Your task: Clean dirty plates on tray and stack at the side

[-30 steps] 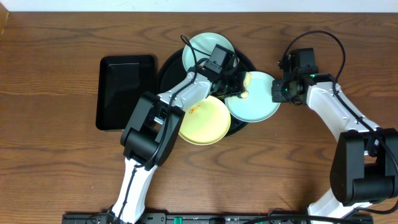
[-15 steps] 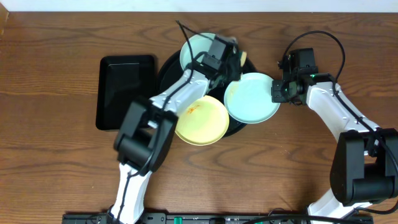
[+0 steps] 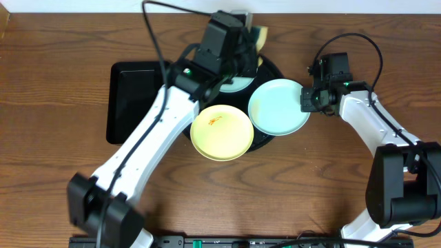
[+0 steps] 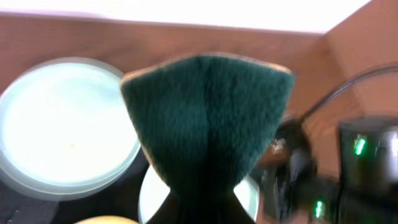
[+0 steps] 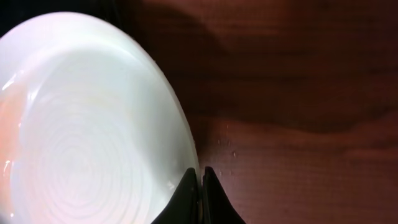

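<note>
A: Left claw (image 3: 245, 41)?
B: Clenched on the sponge (image 4: 205, 118), up by the tray's (image 3: 274, 70) far rim.
A: Right claw (image 5: 200, 185)?
B: Pinching the edge of a mint plate (image 3: 278, 107) that overhangs the tray's right side. Yellow plate (image 3: 222, 133), with an orange smear (image 3: 215, 121), overhangs the front. Second mint plate (image 3: 238, 85) sits on the tray, partly under the left arm.

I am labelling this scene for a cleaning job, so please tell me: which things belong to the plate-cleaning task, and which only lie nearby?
For the job: yellow plate; right-side mint plate, in the right hand; rear mint plate; round black tray; green sponge, in the left hand.

Just lying about: rectangular black tray, beside the round tray.
</note>
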Tool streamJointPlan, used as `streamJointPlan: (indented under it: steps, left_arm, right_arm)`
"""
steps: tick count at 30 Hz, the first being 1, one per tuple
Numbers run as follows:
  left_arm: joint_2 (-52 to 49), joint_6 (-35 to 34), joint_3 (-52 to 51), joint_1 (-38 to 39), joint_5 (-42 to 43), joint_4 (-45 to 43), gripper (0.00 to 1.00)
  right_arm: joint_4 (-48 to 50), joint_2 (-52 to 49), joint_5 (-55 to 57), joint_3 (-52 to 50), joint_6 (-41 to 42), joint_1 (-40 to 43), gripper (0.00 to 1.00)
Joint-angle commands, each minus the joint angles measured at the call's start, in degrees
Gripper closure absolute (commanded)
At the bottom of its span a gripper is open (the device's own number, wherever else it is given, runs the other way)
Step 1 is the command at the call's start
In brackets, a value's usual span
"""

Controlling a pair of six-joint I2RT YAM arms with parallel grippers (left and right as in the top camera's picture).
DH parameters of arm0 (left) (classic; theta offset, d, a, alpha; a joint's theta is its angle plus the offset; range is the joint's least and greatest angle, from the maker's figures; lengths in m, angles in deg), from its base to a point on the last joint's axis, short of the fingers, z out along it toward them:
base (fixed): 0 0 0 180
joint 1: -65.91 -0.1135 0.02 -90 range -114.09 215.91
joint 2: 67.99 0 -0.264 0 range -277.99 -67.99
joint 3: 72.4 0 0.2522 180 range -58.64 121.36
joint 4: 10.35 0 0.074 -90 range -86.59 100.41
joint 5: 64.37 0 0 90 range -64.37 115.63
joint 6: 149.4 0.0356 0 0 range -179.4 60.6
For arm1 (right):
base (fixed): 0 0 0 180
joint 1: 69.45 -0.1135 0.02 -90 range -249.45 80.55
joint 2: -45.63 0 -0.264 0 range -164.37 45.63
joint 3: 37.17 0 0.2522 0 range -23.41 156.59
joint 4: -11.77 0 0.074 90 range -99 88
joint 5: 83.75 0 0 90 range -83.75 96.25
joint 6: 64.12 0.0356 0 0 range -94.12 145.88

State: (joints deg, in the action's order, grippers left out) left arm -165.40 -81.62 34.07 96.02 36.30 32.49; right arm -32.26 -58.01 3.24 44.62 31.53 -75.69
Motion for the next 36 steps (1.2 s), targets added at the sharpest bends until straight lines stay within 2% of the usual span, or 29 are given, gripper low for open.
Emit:
streamJointPlan:
  steps: [1, 5, 9, 13, 18, 21, 29, 36]
  left_arm:
    - [4.02, 0.81, 0.66, -0.2, -7.78, 6.49, 0.93]
    - [7.23, 0.79, 0.66, -0.2, -13.86, 17.46, 0.92]
    - [8.37, 0.72, 0.66, -0.28, -16.39, 27.15, 0.92]
    - [8.35, -0.04, 0.39, -2.12, -17.81, 33.38, 0.92]
    - [8.37, -1.2, 0.37, -5.95, -17.75, 35.78, 0.92]
    - [8.37, -1.18, 0.37, -7.43, -17.57, 36.65, 0.92]
    - [8.37, -1.18, 0.37, -8.94, -17.59, 38.36, 0.92]
    - [8.37, -1.18, 0.37, -9.01, -17.62, 37.7, 0.92]
  right_arm:
    - [0.76, 4.33, -0.24, 1.42, 0.07, -0.5, 0.99]
    - [4.37, 10.16, -0.22, 2.16, -0.09, -0.66, 0.99]
    - [7.93, 15.02, 0.59, 2.16, -4.72, -2.27, 0.99]
    - [9.14, 16.92, 8.15, 2.16, -8.72, -6.84, 0.99]
    - [11.67, 16.72, 29.64, 1.6, -8.74, -14.62, 0.99]
    - [14.38, 16.68, 38.36, 1.38, -8.7, -19.21, 0.99]
    - [16.55, 16.68, 52.81, 0.44, -7.06, -24.96, 0.99]
    - [22.75, 16.68, 62.66, -1.81, -6.49, -27.8, 0.99]
